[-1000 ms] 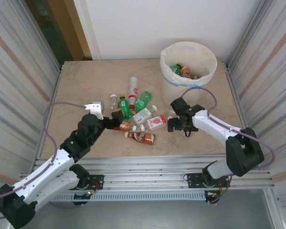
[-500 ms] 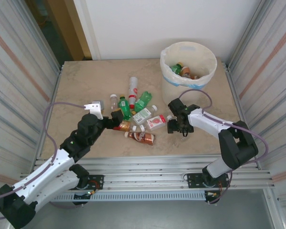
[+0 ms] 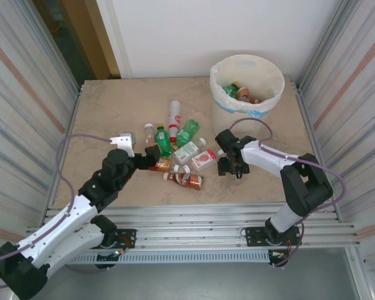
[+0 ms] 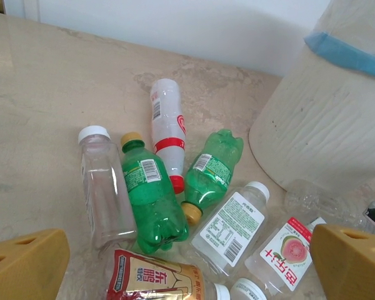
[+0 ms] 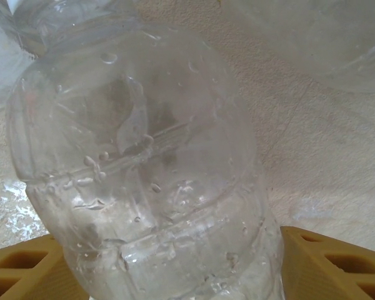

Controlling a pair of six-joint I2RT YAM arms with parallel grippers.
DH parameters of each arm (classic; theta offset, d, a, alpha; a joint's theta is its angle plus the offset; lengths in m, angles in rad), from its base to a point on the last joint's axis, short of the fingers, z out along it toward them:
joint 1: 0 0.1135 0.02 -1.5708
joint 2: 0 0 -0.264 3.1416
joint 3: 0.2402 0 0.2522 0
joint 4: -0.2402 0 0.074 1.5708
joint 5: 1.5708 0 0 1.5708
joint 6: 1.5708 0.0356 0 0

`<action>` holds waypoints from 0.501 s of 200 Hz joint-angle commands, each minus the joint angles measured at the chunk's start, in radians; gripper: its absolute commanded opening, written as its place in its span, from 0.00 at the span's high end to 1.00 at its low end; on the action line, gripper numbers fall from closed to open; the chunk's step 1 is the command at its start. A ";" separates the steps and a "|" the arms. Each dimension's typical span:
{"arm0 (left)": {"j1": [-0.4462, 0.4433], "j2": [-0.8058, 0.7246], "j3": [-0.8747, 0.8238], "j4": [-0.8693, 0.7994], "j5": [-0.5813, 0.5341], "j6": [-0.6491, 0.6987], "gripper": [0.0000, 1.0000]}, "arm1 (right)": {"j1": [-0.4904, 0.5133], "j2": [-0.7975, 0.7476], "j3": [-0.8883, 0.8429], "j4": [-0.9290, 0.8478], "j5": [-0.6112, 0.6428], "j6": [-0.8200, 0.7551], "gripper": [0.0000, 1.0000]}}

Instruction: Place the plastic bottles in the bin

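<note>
The right claw [image 3: 229, 166] sits low on the surface [image 3: 106, 112], just right of the bottle heap [image 3: 178, 150]. A clear bottle [image 5: 144, 162] lies between its fingers [image 5: 325, 262], which sit against its sides, but it cannot be told whether they pinch it. The left claw [image 3: 151, 155] hangs spread wide over the heap's left edge. The bin [image 3: 228, 115] stands behind the right claw, with a few bottles [image 3: 237, 92] inside. Since a second ago the right claw has slid slightly left toward the heap. The left claw has kept its place.
</note>
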 commanded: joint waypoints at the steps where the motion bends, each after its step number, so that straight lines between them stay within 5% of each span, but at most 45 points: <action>1: 0.009 -0.013 0.028 -0.013 -0.018 -0.010 0.01 | 0.013 0.075 -0.023 0.016 0.008 -0.001 0.33; 100: 0.018 -0.009 0.028 -0.007 -0.035 -0.009 0.01 | 0.060 -0.007 0.061 -0.099 0.097 -0.007 0.62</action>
